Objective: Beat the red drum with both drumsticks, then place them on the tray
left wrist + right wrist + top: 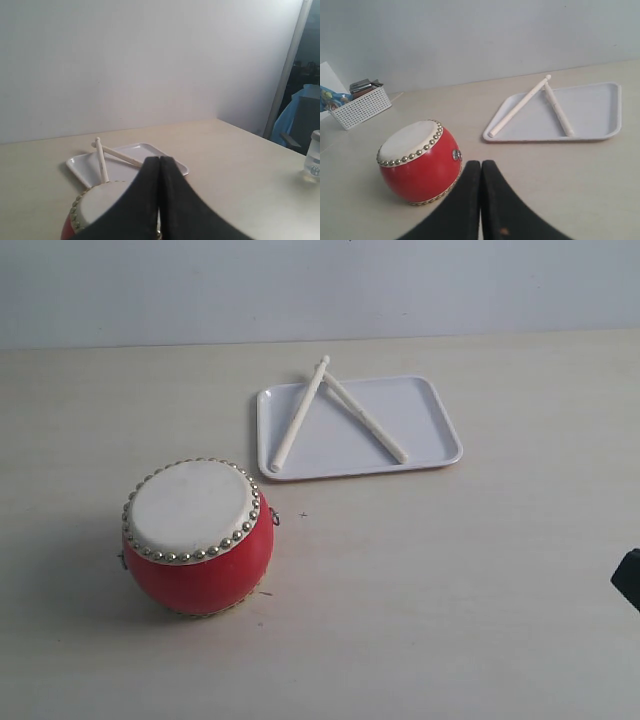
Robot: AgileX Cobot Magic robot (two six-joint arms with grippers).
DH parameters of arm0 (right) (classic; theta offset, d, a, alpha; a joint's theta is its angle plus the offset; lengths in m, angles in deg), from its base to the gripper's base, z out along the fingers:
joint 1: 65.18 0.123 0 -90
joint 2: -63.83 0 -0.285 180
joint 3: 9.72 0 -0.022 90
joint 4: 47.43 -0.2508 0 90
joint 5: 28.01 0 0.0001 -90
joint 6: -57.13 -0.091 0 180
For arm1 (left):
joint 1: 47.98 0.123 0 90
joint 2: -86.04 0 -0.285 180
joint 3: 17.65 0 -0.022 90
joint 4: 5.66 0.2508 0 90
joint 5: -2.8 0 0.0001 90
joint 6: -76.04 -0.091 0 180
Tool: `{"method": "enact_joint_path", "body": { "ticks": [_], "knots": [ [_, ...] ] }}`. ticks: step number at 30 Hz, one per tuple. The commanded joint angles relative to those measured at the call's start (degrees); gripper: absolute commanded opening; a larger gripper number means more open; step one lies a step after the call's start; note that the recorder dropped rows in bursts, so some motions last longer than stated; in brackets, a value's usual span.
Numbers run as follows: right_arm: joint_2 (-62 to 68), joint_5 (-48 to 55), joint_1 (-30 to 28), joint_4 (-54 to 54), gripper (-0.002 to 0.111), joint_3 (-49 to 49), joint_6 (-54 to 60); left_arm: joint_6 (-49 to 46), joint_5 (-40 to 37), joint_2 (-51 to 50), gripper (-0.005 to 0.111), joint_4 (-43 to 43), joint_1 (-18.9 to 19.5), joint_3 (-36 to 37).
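Both arms sit pulled back. The left gripper [159, 165] is pinched tight on nothing, pointing over the red drum [198, 540]. The right gripper [481, 167] is the same, well above the table [450, 590]. The drumsticks [300, 420] lie crossed on the tray [430, 430], with the drum apart beside it. The dark bit [628, 580] at the exterior view's right edge is maybe the right arm.

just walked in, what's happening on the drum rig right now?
Nothing is being handled. Both drumsticks lie on the tray, crossed near one end. The red drum sits upright on the table, beside the tray and not touching it. The left gripper and right gripper are both shut and empty, held clear of the sticks. From this alone I can't tell whether the drumming is done or not yet started.
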Motion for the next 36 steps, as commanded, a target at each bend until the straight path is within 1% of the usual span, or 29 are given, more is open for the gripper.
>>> {"method": "enact_joint_path", "body": {
  "ticks": [1,16,17,18,19,20,21,22,24,26,27,29,31,33,35,36],
  "knots": [
    [-0.3,0.3,0.0,-1.0,0.0,-0.2,0.0,0.0,0.4,0.4,0.0,0.4,0.0,0.2],
    [-0.3,0.3,0.0,-1.0,0.0,-0.2,0.1,-0.5,0.3,0.4,0.0,0.2,0.0,0.2],
    [-0.3,0.3,0.0,-1.0,0.0,-0.2,0.1,-1.5,-0.2,0.4,0.0,-4.3,0.0,0.2],
    [-0.3,0.3,0.0,-1.0,0.0,-0.2,0.1,-5.2,-1.3,0.4,0.0,-11.1,0.0,0.2],
    [-0.3,0.3,0.0,-1.0,0.0,-0.2,0.1,-18.2,-2.2,0.4,0.0,-28.7,0.0,0.1],
    [-0.3,0.3,0.0,-1.0,0.0,-0.2,0.1,-29.5,-2.2,0.4,0.0,-37.3,0.0,-0.6],
    [-0.3,0.3,0.0,-1.0,0.0,-0.2,0.1,-54.1,-0.8,0.4,0.0,-52.6,0.0,-1.3],
    [-0.3,0.3,0.0,-1.0,0.0,-0.2,0.1,-63.7,-0.3,0.4,0.0,-59.6,0.0,-1.4],
    [-0.3,0.3,0.0,-1.0,0.0,-0.2,0.1,-86.3,-0.9,0.4,0.0,-78.0,0.0,-1.4],
    [-0.3,0.3,0.0,-1.0,0.0,-0.2,0.1,-103.7,-2.8,0.4,0.0,-95.8,0.0,-1.3],
    [-0.3,0.3,0.0,-1.0,0.0,-0.2,0.1,-112.2,-3.5,0.4,0.0,-102.8,0.0,-1.3],
    [-0.3,0.3,0.0,-1.0,0.0,-0.2,0.1,-120.9,-4.4,0.4,0.0,-108.4,0.0,-1.3],
    [-0.3,0.3,0.0,-1.0,0.0,-0.2,0.1,-121.3,-5.4,0.4,0.0,-110.0,0.0,-1.2],
    [-0.3,0.3,0.0,-1.0,0.0,-0.2,0.1,-116.7,-6.0,0.4,0.0,-109.4,0.0,0.1],
    [-0.3,0.3,0.0,-1.0,0.0,-0.2,0.1,-110.0,-6.3,0.4,0.0,-103.7,0.0,0.2],
    [-0.3,0.3,0.0,-1.0,0.0,-0.2,0.1,-106.4,-8.4,0.4,0.0,-100.7,0.0,0.2]
  ]
}}
